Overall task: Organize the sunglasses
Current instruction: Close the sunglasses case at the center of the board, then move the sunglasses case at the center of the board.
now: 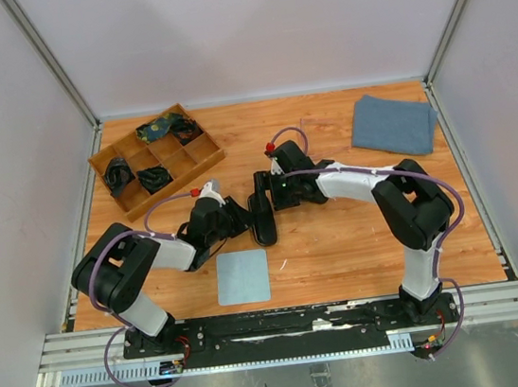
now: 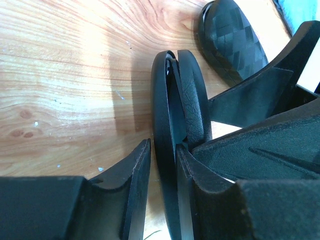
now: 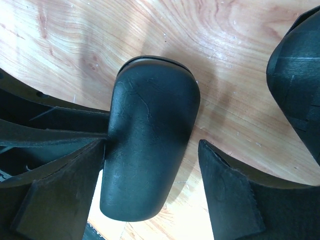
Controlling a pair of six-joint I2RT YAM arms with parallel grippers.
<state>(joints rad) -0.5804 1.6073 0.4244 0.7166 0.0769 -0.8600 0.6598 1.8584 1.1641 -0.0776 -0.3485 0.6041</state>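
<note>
Closest under the overhead camera, the two arms' bases stand at the near edge of the wooden tabletop [image 1: 342, 240]; just beyond lies a light blue square cloth [image 1: 242, 277]; past it, mid-tabletop, a black oval hard case [image 1: 263, 223] lies broad face up, somewhat tilted, long axis running from near edge to far edge; the left pincer [image 1: 243, 217] meets it from the left-edge side and the right pincer [image 1: 266, 191] from its far end, neither arm plainly nearer; a partitioned wooden tray [image 1: 179, 186] by the far left corner holds dark items too small to name, so the sunglasses may lie there; a folded grey-blue cloth [image 1: 393, 123] sits at the far right corner.

From the left wrist, the left pincer [image 2: 162, 150] appears clamped on one shell of the case [image 2: 192, 100], which gapes slightly; only a dark sliver shows in the slit, and whether a pair lies inside I cannot tell; a second black case with a woven pattern [image 2: 232, 40] lies beyond.

From the right wrist, the right pincer [image 3: 152, 145] stands open astride the case's broad face [image 3: 150, 100]; one finger [image 3: 60, 165] touches it, the other stands apart.

With no pair identified, its heading and long axis cannot be given; I judge any pair must align with the case's near-to-far axis.
</note>
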